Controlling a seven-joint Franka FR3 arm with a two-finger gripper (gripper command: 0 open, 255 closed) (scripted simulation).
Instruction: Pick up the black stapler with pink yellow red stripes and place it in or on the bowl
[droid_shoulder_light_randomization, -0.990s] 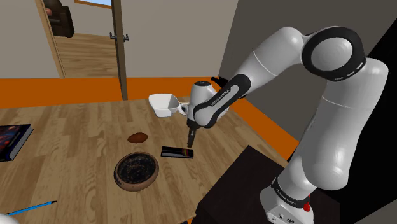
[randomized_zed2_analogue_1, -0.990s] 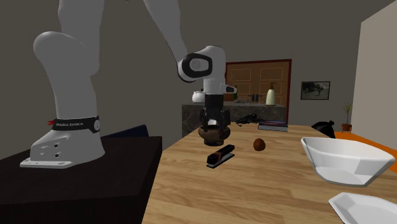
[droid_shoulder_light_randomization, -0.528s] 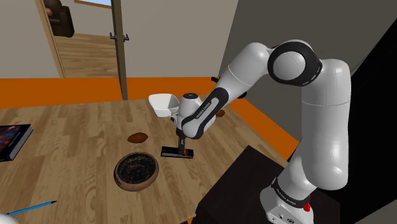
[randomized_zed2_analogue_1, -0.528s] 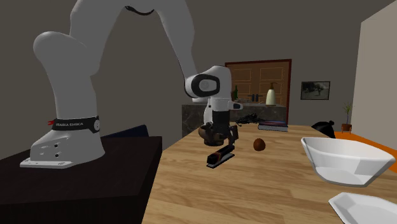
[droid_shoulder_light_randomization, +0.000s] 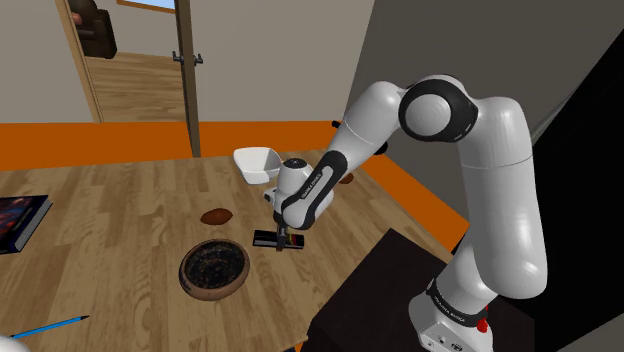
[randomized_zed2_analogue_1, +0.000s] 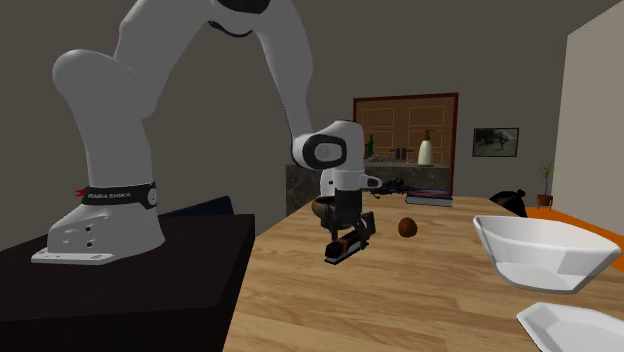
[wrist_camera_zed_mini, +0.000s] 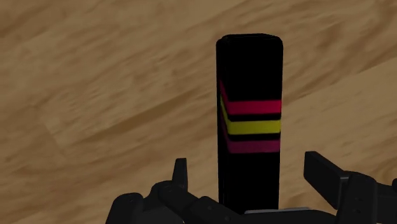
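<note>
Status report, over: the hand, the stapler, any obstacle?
Hand open, straddling stapler, not touching. Stapler flat on table. Nothing between it and bowl.

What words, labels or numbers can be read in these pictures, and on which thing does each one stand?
"FRANKA EMIKA": on the black band around the arm's base, second exterior view.
Lettering on the forearm, shoulder view: too small to read.
Stapler: coloured stripes, no words.
</note>
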